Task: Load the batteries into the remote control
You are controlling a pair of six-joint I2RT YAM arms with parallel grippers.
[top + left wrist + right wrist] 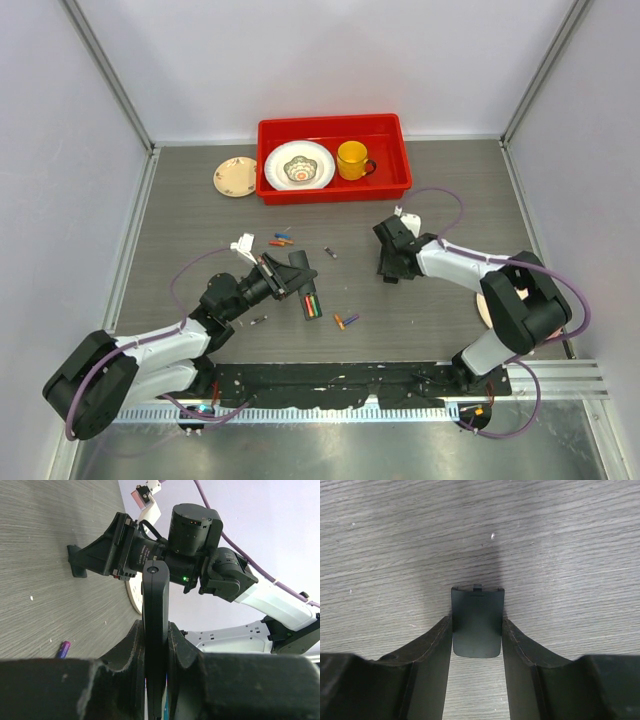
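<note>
My left gripper is shut on the remote control, a slim black bar held edge-on between the fingers. A green and a red battery lie in its open bay. Loose batteries lie on the table: a small cluster, a grey one, an orange and purple pair, and a second grey one. My right gripper is low on the table, its fingertips pressed against both sides of a flat black battery cover.
A red tray at the back holds a white bowl and a yellow mug. A small plate sits left of it. A pale disc lies under the right arm. Walls enclose the table.
</note>
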